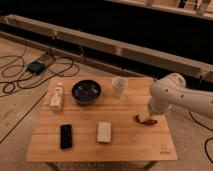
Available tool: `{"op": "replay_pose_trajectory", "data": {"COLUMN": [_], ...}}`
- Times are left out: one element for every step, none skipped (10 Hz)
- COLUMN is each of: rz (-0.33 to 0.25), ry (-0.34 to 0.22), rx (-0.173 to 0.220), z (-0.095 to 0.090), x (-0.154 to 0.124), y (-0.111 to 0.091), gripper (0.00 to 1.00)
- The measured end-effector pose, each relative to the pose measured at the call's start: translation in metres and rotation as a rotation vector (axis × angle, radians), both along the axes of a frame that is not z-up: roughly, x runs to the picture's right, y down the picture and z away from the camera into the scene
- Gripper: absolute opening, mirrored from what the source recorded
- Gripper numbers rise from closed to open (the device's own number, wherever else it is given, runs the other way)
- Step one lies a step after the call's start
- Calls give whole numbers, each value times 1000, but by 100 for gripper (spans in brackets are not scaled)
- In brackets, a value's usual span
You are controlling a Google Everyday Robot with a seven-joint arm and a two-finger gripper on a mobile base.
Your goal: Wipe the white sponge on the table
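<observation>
The white sponge point(104, 132) lies flat on the light-wood table point(130, 145), near the front middle. My gripper point(145, 119) hangs from the white arm point(172, 95) over the right side of the table, low above the top and to the right of the sponge, apart from it. A small brownish thing shows at the gripper's tip.
A black phone point(65, 136) lies left of the sponge. A dark bowl point(86, 92) sits at the back middle, a translucent cup point(118, 86) to its right, a white bottle point(57, 97) lying at the back left. Cables point(30, 70) run on the floor to the left.
</observation>
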State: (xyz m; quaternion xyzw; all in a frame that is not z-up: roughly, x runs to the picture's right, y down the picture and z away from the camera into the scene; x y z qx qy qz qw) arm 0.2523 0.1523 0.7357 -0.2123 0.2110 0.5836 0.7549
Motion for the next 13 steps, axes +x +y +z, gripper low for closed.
{"op": "replay_pose_trajectory", "data": {"rz": [0,0,0,0,0,-2,-5,-11,-25,-34,-38,-44,-44], "ry": [0,0,0,0,0,0,1,-6,-22,-28,-35,-58,-76], "rx": [0,0,0,0,0,0,-5,-8,-12,-20,-26,-36,-40], "z": [0,0,0,0,0,0,-1,0,2,3,3,7,9], "x": [0,0,0,0,0,0,-5,-18,-40,-56,-68,-94,-110], "y": [0,0,0,0,0,0,2,3,7,14,19,29,35], "gripper": [80,80,80,80,80,80,80,80,80,80,80,80,80]}}
